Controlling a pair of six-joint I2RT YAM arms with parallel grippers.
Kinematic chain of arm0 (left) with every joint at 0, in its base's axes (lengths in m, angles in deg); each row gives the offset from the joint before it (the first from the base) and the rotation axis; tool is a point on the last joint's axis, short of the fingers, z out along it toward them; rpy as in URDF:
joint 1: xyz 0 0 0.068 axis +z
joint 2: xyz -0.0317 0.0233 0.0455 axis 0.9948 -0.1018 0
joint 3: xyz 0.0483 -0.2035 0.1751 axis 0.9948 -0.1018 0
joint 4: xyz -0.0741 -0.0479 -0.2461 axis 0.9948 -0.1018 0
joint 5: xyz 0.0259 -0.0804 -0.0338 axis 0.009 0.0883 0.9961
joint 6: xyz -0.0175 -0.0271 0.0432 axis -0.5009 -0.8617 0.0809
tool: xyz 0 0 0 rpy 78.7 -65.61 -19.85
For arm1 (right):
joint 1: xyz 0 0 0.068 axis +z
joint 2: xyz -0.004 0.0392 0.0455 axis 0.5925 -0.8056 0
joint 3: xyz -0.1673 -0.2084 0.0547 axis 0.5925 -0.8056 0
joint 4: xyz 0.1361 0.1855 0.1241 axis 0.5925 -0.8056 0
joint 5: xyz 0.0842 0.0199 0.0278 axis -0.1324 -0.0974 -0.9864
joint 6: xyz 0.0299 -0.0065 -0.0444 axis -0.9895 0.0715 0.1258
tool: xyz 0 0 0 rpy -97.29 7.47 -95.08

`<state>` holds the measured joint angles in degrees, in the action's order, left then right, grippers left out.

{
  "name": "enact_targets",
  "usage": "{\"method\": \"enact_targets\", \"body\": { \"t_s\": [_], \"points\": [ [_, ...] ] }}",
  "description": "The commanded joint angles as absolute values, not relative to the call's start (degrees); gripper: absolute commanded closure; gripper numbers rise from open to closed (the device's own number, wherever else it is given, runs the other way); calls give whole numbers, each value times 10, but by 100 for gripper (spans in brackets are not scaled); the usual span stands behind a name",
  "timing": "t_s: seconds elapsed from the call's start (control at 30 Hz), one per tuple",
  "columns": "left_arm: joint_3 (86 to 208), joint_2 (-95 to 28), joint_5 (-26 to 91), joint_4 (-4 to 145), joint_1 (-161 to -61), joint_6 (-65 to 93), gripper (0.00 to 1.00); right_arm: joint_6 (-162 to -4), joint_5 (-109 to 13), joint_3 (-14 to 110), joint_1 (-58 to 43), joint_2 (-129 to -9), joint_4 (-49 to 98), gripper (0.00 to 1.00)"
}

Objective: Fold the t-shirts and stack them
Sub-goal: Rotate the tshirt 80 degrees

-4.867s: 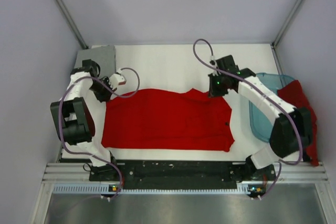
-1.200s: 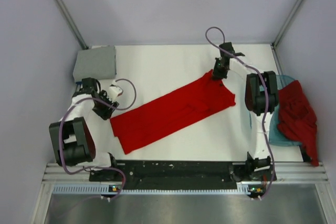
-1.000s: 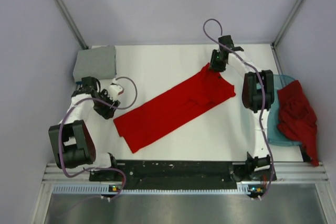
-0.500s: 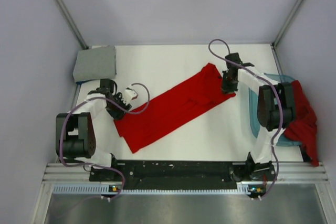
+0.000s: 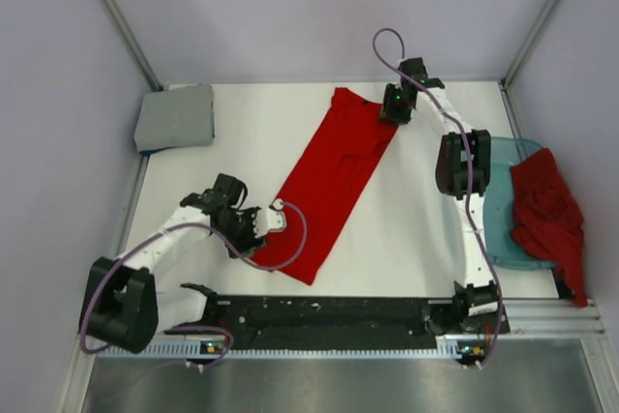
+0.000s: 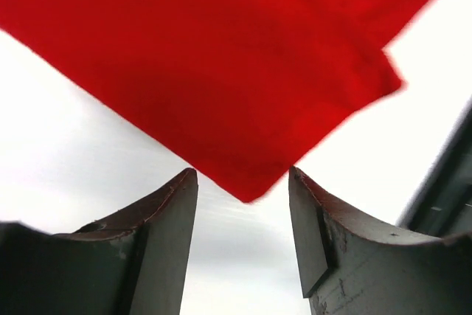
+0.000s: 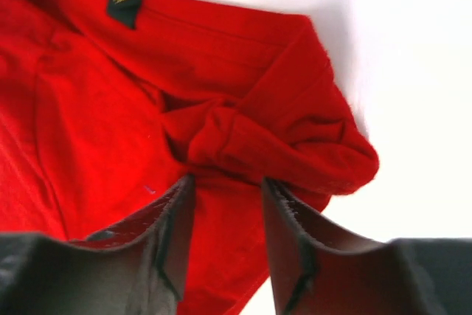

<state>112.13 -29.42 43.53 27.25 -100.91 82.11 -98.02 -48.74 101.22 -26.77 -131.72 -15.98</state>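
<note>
A bright red t-shirt (image 5: 334, 166), already narrowed into a long strip, lies slantwise across the white table (image 5: 242, 132), its collar end far from the arm bases and its hem end near them. The right gripper (image 7: 225, 178) is opening, empty, by a bunched fold beside the collar, close to the dark neck label (image 7: 124, 9). The left gripper (image 6: 243, 175) has its fingers spread, with a hem corner lying in the gap between them and not yet clamped. A light grey t-shirt (image 5: 175, 115) sits folded at the far left corner. A darker red t-shirt (image 5: 544, 210) hangs crumpled over the blue tub (image 5: 495, 239) on the right. The step in hand appears to be squaring the strip for a fold across its length. It would go best if the left fingers close low on that corner and catch every layer. Both ends then want gentle, even tension so the strip lies straight and flat. The bunching at the collar looks like the chief risk: unless it is smoothed out, it could be folded in as a lump.
</note>
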Motion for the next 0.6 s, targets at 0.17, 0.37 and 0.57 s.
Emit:
{"method": "enact_targets", "body": {
  "t_s": [0.17,0.37,0.57],
  "points": [
    [1223,-202,536,93,-1023,867,38,-848,-551,877,-238,-1075,-105,42],
    [1158,-200,548,137,-1020,1019,36,-651,-641,446,-89,-735,109,39],
    [1088,-189,549,192,-995,1134,36,-546,-786,96,97,-533,347,1]
  ]
}}
